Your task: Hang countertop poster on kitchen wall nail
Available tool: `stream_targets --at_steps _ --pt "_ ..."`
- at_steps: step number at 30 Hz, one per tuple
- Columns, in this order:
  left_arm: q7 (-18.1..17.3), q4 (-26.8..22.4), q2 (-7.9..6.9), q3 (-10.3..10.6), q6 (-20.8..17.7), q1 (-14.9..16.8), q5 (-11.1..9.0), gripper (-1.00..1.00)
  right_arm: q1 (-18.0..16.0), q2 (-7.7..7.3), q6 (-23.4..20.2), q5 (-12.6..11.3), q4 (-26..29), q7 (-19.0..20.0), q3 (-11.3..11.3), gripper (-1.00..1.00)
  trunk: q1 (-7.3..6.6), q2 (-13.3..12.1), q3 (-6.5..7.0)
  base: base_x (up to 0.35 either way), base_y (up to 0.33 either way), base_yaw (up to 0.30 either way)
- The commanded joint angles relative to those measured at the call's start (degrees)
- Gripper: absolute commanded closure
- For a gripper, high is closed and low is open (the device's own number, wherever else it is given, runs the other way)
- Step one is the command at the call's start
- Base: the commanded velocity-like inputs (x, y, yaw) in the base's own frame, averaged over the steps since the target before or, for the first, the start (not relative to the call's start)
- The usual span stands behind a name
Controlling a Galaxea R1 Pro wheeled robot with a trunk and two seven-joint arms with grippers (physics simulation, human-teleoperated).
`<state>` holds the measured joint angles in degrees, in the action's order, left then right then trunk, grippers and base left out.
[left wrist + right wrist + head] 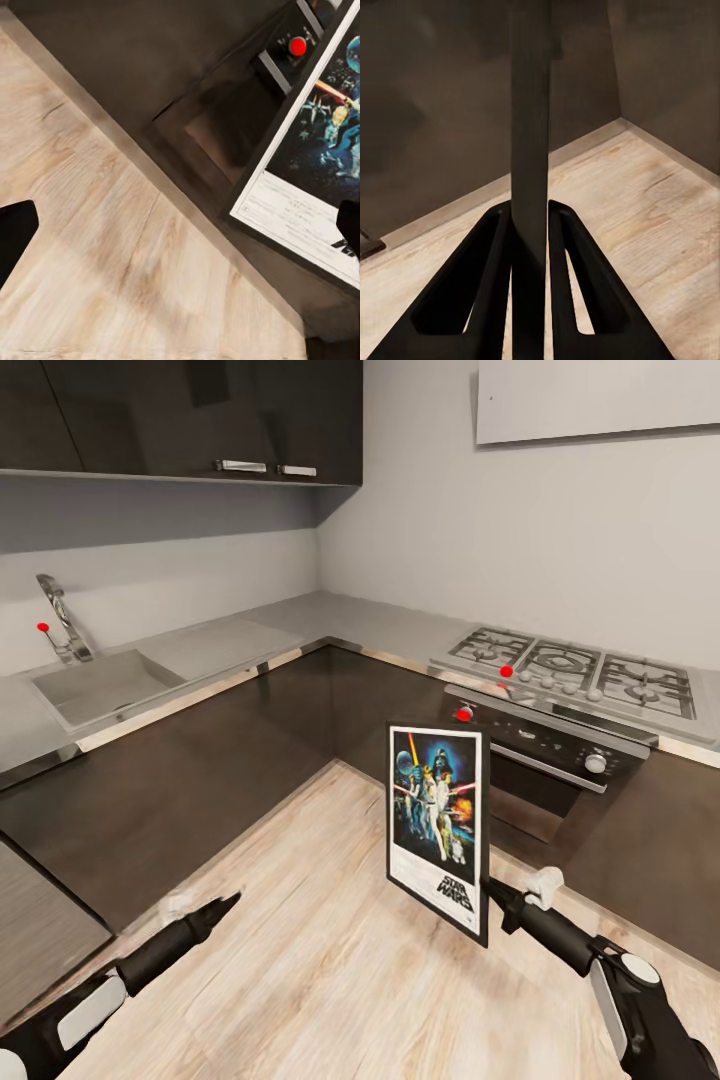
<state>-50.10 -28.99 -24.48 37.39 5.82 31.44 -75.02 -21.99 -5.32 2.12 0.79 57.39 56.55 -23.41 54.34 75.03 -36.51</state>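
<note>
One poster (437, 825), upright above the wood floor (300, 960), pinched low on its right edge by the right gripper (493, 895). Left gripper (215, 910) empty, fingers spread. One worktop (200, 650) behind.

2 black-and-white arms with slim black grippers

Each arm is glossy black with a white panel along the forearm; the right arm (640, 1000) also shows a white collar behind the wrist. The left gripper (215, 912) tapers to a black point beside a small pale wrist piece. The right gripper (529, 225) has 2 flat black fingers (472, 292), each a triangular frame with a long cut-out slot.
</note>
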Motion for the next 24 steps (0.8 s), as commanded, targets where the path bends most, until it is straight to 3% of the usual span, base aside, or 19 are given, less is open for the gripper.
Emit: stream_targets --at_steps 1,5,9,18,24 --pt "-1.98 2.7 0.11 0.58 1.04 0.0 -0.31 -1.0 -0.04 0.06 -0.05 -0.01 -0.03 0.73 -0.25 1.0 0.0 0.03 -0.04 0.0 0.0 0.0" --pt "-5.27 9.1 0.93 0.71 3.57 -0.3 -0.17 -1.0 -0.06 0.18 -0.22 0.0 -0.01 1.07 -0.3 1.0 0.0 0.03 -0.04 0.0 0.0 0.0" --pt "-7.11 11.38 1.17 0.62 5.52 -0.46 -0.07 -1.0 -0.07 0.22 -0.27 0.07 0.0 1.13 -0.3 1.0 0.0 0.03 -0.04 0.0 0.0 0.0" --pt "-7.63 12.01 1.15 0.49 6.04 -0.51 -0.04 -1.0 -0.05 0.4 -0.35 0.08 0.13 1.12 -0.12 1.0 0.0 0.03 -0.04 0.0 0.0 0.0" --pt "-7.6 12.02 1.18 0.61 6.05 -0.51 -0.04 -1.0 -0.06 0.4 -2.77 0.08 0.45 1.11 -0.22 1.0 0.0 0.03 -0.04 0.0 0.0 0.0"
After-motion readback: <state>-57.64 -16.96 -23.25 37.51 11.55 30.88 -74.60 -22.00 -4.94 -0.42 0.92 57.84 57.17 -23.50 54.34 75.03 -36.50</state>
